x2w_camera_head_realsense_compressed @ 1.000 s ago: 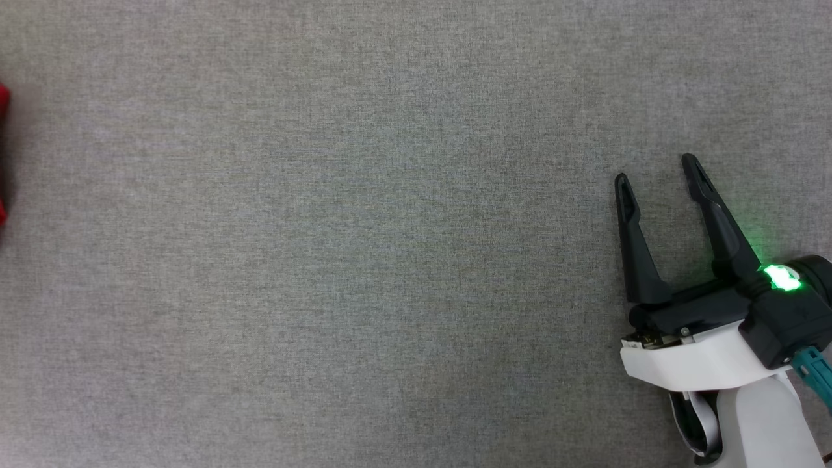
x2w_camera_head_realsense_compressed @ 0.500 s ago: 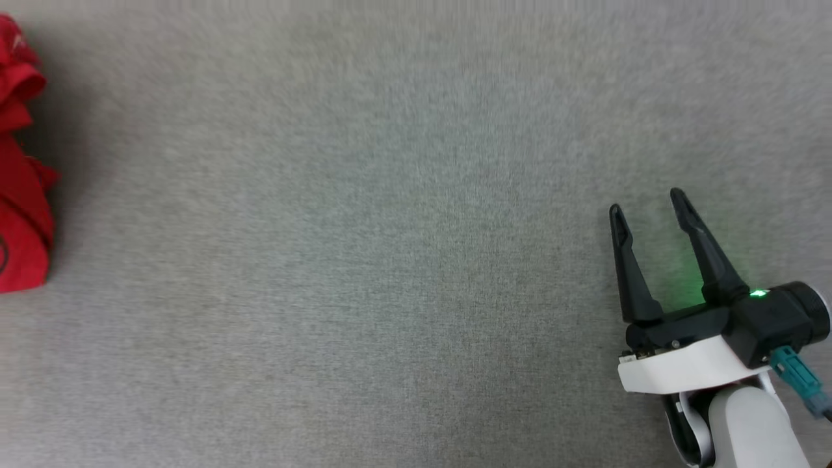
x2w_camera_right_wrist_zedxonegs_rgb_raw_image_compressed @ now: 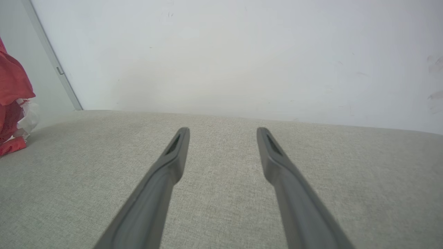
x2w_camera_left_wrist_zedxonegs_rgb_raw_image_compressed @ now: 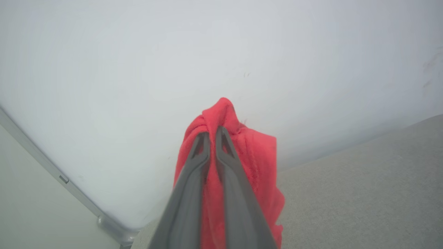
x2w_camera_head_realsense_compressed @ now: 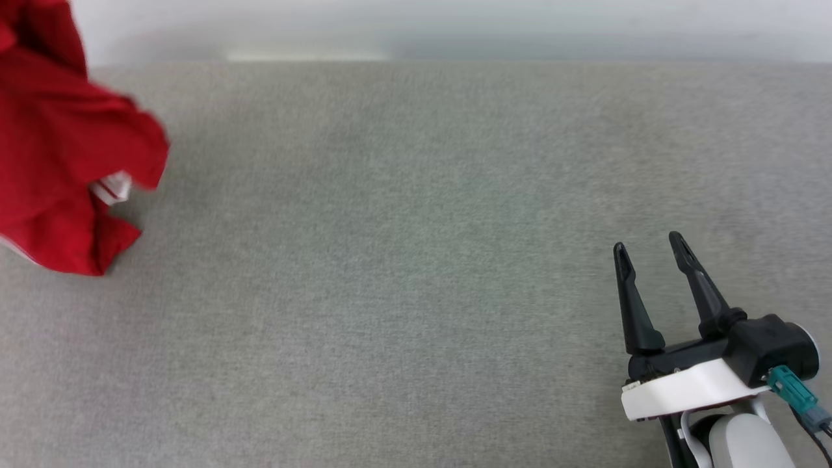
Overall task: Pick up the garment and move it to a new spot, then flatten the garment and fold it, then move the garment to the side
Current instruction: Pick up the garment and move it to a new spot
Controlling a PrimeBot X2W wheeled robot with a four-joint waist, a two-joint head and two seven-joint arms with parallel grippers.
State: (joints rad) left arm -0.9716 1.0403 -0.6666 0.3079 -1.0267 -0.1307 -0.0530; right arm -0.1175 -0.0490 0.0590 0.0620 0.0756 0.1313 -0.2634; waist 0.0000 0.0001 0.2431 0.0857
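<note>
At left edge, garment (x2w_camera_head_realsense_compressed: 58, 149) in left tool (x2w_camera_left_wrist_zedxonegs_rgb_raw_image_compressed: 212, 131), right tool (x2w_camera_head_realsense_compressed: 647, 241) well apart

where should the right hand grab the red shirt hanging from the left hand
Probably the loose lower corner of the red jersey-style garment, coming from the robot's right over the grey fabric surface. The left hand is shut on its top bunch, so the cloth hangs in folds; that corner faces the open right hand and offers a thin edge to pinch.
</note>
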